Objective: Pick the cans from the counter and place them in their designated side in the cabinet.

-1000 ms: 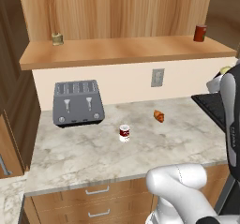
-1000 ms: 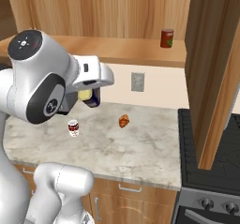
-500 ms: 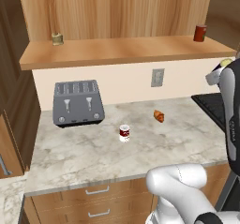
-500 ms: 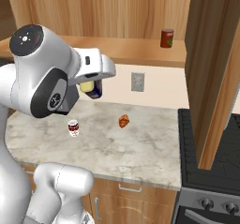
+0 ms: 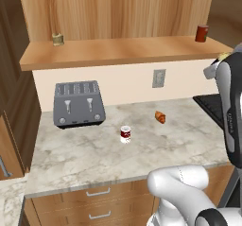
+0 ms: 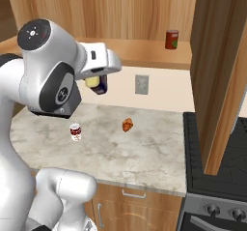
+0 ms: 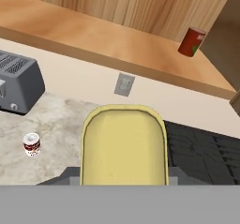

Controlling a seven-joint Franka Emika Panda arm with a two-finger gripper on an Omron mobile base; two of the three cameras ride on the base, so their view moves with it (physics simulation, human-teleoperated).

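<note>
Halfway at best: pincer (image 6: 98, 84) clamped on blue can (image 6: 95, 83), mid-frame, raised toward cabinet shelf (image 6: 144, 51). Red-and-white can (image 6: 75, 131) left on tabletop (image 6: 144, 152), lower left, not yet fetched.

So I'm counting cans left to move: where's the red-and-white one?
The red-and-white can stands on the counter, right of the toaster and left of the croissant.

The gripper (image 6: 99, 83) is higher now and has moved to the right, closer to the cabinet (image 6: 144, 51) shelf. It carries the blue and yellow can (image 6: 95, 83) up with it.
</note>
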